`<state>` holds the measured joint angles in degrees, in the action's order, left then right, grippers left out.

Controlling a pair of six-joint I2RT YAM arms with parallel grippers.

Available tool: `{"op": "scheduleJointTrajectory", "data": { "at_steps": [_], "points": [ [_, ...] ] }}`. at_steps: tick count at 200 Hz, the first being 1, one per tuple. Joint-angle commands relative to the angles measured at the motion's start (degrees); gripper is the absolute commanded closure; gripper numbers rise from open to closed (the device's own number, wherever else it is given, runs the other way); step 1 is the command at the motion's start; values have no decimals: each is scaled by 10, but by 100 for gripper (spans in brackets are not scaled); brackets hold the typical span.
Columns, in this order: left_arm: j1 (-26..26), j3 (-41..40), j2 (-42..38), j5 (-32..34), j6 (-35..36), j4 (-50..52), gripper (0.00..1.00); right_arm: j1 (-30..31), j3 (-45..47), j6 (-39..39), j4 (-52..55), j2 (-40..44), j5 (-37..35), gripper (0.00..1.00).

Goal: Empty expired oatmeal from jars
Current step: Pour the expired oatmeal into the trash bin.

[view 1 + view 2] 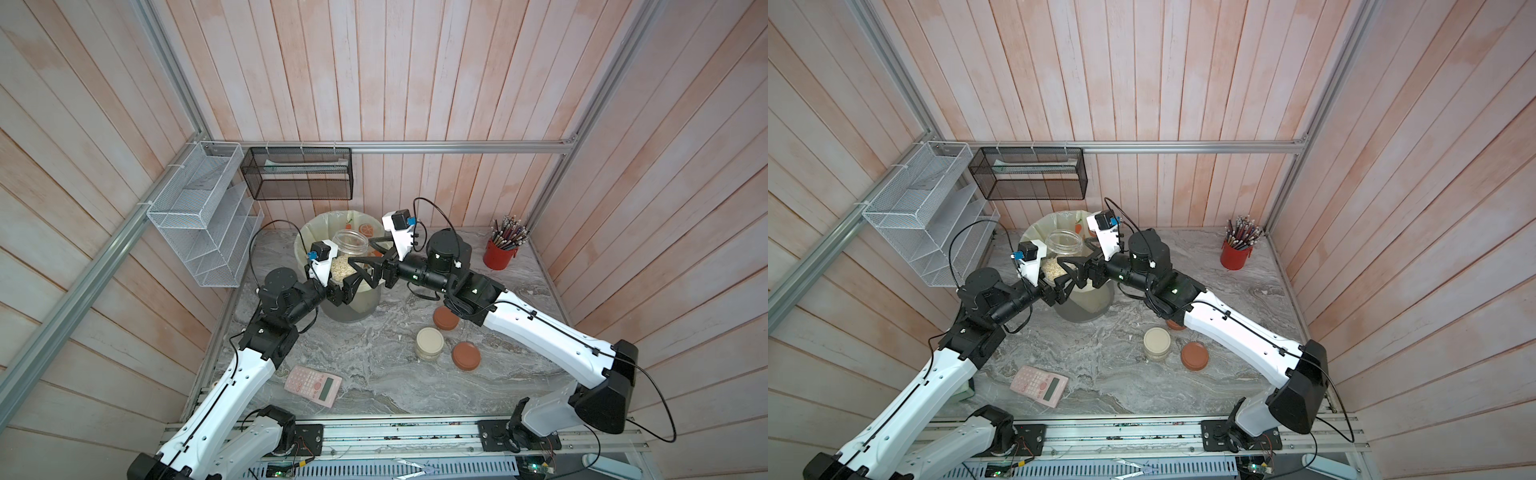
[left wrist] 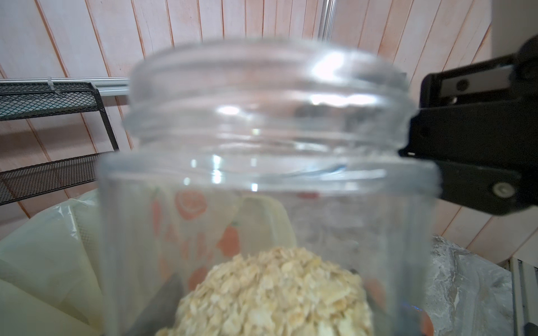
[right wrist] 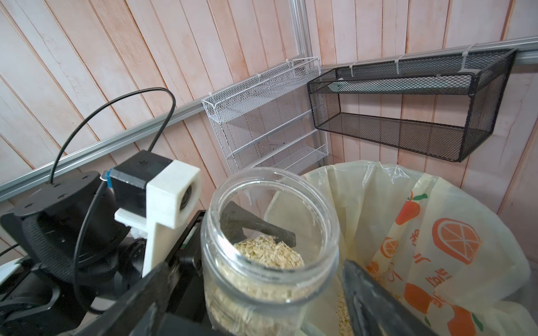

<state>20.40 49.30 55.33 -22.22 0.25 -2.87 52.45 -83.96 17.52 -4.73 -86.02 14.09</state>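
Beige oatmeal, cream orange-print liner, pink calculator, red cup

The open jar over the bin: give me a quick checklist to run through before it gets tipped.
1. Lid off the jar: ok, the mouth is open.
2. Left hand shut on the jar: ok.
3. Jar above the lined opening of the bin: ok in both top views.
4. Right hand clear of the jar: not ok, its open jaws stand on either side of the jar.
5. Oatmeal loose enough to pour: cannot tell.
6. Cream-lidded jar out of the way: ok, it stands on the table, away from the bin.
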Motion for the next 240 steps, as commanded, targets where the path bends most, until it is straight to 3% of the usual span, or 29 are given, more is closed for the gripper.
{"op": "scheduleJointTrajectory", "data": {
  "at_steps": [1, 130, 240],
  "points": [
    [-12, 26, 4, -30, 6, -66, 96, -3, -36, 3, 1, -30, 19, 7],
    [-63, 24, 40, -91, -11, -144, 96, -9, -160, 42, 9, -165, 49, 5],
    [-89, 27, 68, -123, -32, -170, 96, -26, -183, 79, -36, -191, 81, 5]
  ]
}}
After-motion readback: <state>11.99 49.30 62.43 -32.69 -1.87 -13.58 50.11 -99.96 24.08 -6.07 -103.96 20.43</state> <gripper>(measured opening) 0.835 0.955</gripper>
